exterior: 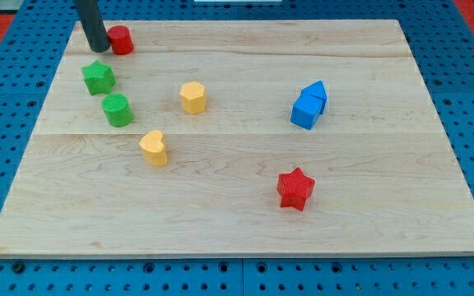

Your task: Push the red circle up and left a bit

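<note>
At view's top-left: red circle (121, 39) upright | my tip (97, 48) touching its left

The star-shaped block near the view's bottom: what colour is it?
Red. The star block shows clearly in the camera view.

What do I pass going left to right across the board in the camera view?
My tip and green star (level, order unclear) → green cylinder and red circle (also level) → yellow heart → yellow hexagon → red star → blue blocks.
</note>
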Robot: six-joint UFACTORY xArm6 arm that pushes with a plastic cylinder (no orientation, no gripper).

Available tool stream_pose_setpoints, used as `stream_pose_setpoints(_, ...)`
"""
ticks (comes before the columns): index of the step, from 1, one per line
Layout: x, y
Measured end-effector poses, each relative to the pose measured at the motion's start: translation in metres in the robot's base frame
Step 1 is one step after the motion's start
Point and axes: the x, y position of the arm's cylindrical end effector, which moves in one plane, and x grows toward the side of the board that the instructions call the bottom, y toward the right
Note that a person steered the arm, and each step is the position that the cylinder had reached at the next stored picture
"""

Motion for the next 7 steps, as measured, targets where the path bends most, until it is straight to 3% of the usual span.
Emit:
stream_pose_setpoints(3,0.010,0.007)
stream_pose_setpoints(5,0.013,0.042)
stream_pose_setpoints(7,-0.015,0.064)
